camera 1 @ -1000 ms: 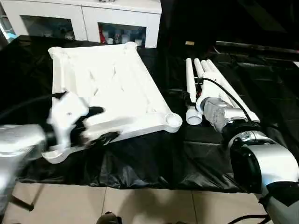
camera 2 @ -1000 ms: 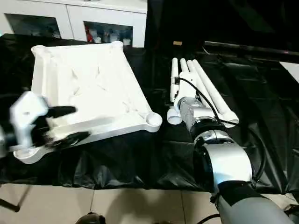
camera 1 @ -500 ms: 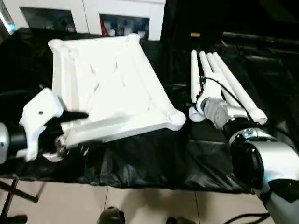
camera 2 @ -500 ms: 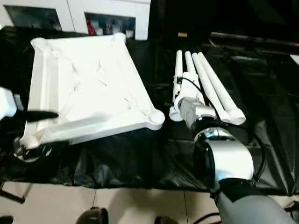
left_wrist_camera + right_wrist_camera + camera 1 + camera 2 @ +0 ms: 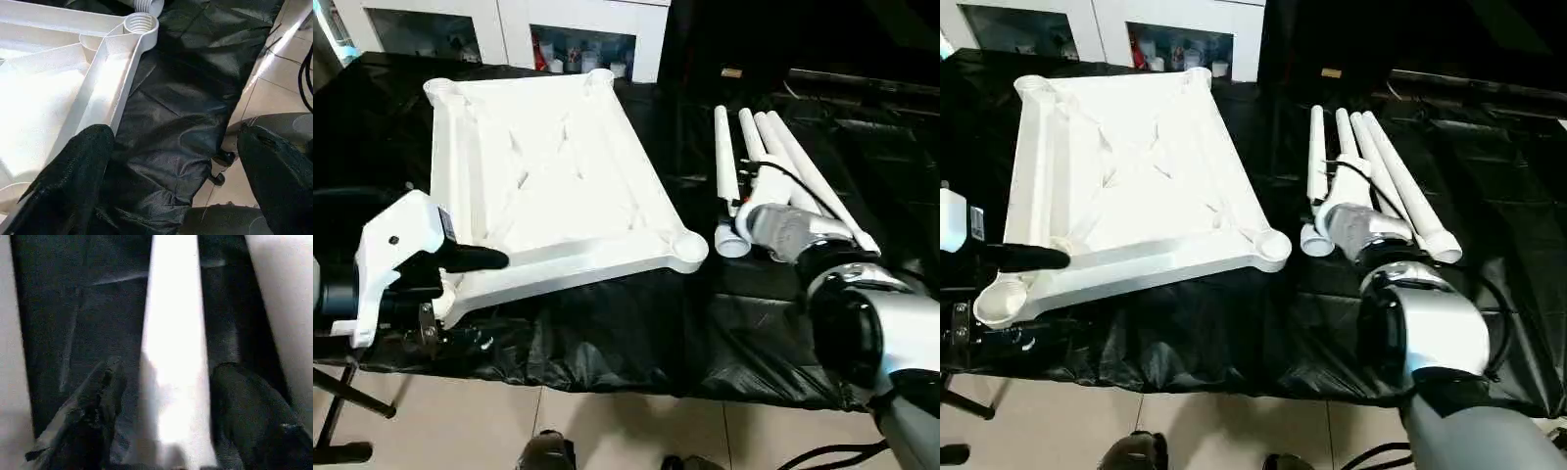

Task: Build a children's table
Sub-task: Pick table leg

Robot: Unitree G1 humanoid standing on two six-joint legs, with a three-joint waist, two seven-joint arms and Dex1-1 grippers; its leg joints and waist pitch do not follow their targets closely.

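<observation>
Legs (image 5: 773, 147) number four beside one tabletop (image 5: 548, 186); left gripper (image 5: 171, 171) gapes empty, right gripper (image 5: 161, 416) straddles one leg.

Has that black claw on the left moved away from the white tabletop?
No. The left gripper has slid outward along the tabletop near rim, from partway along it to its near-left corner socket.

I read this as an indoor room fitted out for robot trials rather than a lived-in home: my bench (image 5: 636, 343) is draped in crinkled black sheeting, the floor (image 5: 607, 431) beneath is pale glossy tile, and against the far wall stands a white cabinet (image 5: 509, 24) with glass doors and small objects, too small to identify, on its shelves
</observation>
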